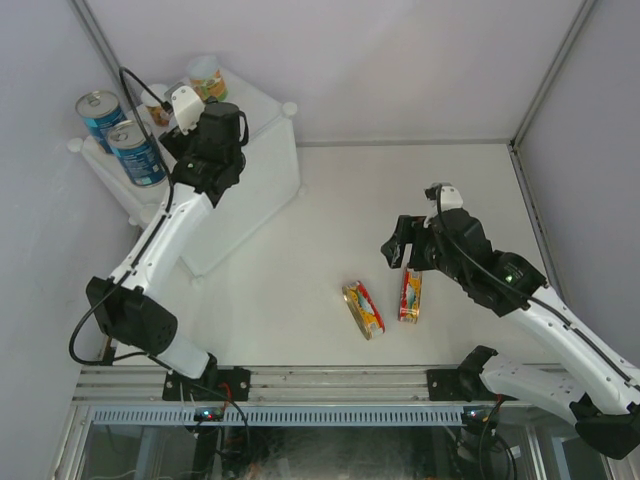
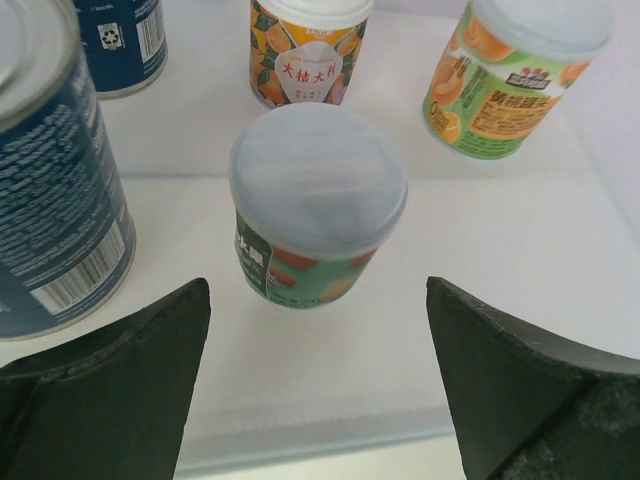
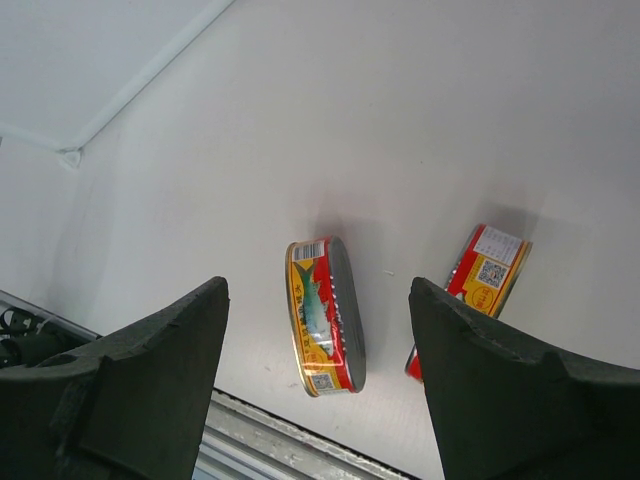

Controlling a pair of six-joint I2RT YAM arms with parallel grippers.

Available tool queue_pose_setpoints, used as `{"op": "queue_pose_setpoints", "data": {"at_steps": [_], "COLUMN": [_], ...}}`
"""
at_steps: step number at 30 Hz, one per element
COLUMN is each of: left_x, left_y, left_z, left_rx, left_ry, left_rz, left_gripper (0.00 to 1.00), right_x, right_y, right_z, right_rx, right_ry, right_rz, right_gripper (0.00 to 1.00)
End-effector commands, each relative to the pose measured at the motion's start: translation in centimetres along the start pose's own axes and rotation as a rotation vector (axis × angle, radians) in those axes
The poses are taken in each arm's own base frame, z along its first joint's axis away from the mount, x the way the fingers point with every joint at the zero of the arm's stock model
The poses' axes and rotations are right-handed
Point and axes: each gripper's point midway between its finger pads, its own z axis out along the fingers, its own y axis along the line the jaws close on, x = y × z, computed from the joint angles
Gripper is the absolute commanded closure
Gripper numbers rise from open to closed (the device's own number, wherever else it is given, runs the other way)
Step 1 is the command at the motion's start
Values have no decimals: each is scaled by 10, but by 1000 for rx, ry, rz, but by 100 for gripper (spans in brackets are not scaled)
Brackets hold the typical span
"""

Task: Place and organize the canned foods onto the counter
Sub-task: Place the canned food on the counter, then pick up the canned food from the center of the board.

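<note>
We find the left gripper over the counter, a white translucent plastic box with round knobs at its corners. Its jaws stand wide apart and hold nothing. A green-labelled cup stands upright between the two dark fingers, clear of both and resting on its own base, so we read this as a placing pose rather than a grip. Around it the counter carries two tall blue cans, ribbed metal cylinders with silver tops, set one behind the other along its left edge. There are also two more short cups, an orange-labelled cup and a mandarin cup, toward its far edge. The cups have frosted plastic lids and glossy fruit labels. We judge that the tall cans are kept to one side so the short ones stay reachable and can form a row. The other arm waits over the bare white worktop. The right gripper hangs with its jaws spread and empty above the two oval tins not yet on the counter. These lie near the worktop's near edge, close together but apart. The left tin shows a red-and-yellow band with a fish and a dull grey metal face. The right tin is partly hidden behind a finger. Both tins lie on edge. The left tin sits between the fingers in the wrist view, so we take it as the likely next pick. Its low, rounded shape offers little to grasp.
</note>
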Motion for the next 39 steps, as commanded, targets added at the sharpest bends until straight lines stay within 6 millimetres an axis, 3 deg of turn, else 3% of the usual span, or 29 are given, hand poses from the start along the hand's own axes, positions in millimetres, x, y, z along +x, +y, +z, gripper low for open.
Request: {"op": "queue_pose_setpoints", "data": {"at_steps": [1,9,16,28,39], "left_x": [-37,-37,-27,15,32], "left_y": [7,15,-1,-12,8], "left_z": [-27,-62,-115,-218,-234], "left_rx": [20,53,183,411,446], "left_ry": [-58,-76,-90,-29,12], "left_rz": [-107,-121,-50,84,92], "left_gripper": [8,8,8,8,9], "right_x": [-3,7,17,30,34], "right_y": [5,-1,-10,-33,-35], "right_z": [-2,-4,-6,-9,-14], "right_rx": [-19,-4,13,56,55], "right_ry": [-28,-23,-12,9,0], "right_rz": [28,35,50,88,120], "right_gripper": [28,27,27,27,27]}}
